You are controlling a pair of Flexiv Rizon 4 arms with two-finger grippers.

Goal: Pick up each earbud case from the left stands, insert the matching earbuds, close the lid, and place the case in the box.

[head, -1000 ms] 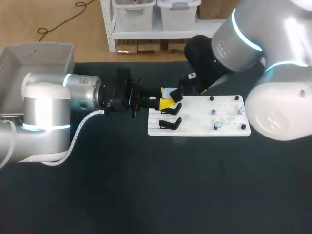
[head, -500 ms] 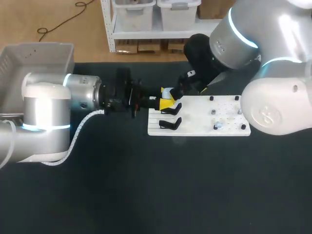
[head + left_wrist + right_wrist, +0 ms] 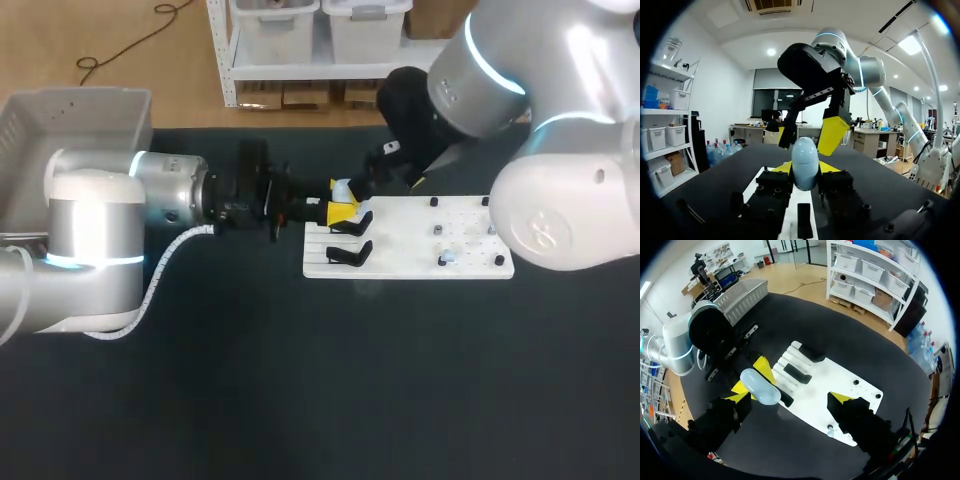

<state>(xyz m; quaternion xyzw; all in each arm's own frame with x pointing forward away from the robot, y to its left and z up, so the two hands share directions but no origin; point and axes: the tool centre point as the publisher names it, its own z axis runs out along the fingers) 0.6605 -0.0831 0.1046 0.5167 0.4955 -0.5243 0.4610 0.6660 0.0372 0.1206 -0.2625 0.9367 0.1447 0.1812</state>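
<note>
A dark table [image 3: 300, 400] fills the head view, with a grey box [image 3: 70, 130] at upper left and a white board [image 3: 410, 250] right of centre. At the board's left edge the left gripper [image 3: 342, 212] clamps the pale-blue case [image 3: 805, 162]. The right gripper [image 3: 787, 402] gapes wide above it.

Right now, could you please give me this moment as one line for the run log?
left gripper: shut on case | right gripper: open, close to case | case: at stand end of white board

One earbud case [image 3: 760, 386], one white board [image 3: 410, 250] and one grey box [image 3: 60, 125].
</note>
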